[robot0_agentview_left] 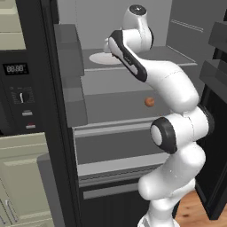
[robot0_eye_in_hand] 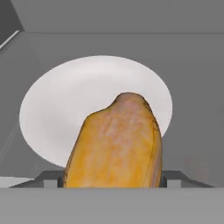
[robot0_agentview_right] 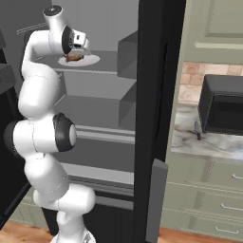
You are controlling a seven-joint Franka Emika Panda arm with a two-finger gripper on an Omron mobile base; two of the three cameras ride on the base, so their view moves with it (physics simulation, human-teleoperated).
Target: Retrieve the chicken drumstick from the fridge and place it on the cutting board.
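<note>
Chicken drumstick [robot0_eye_in_hand: 116, 144] sits closest to the hand camera, golden-yellow and lumpy, between the two finger tips [robot0_eye_in_hand: 168, 179] at the bottom corners of that view. The gripper [robot0_agentview_right: 79, 47] appears clamped on the chicken drumstick, with one tip at each side of the meat. Behind it lies the white plate [robot0_eye_in_hand: 52, 113], flat on the upper grey shelf [robot0_agentview_left: 177, 60] of the fridge [robot0_agentview_left: 60, 133]. From the right base view, the meat is at the plate, just under the hand. One shelf lower, a small orange-red ball [robot0_agentview_left: 149, 101] rests alone. Outside the fridge, a black microwave [robot0_agentview_right: 223, 107] stands on the counter.
</note>
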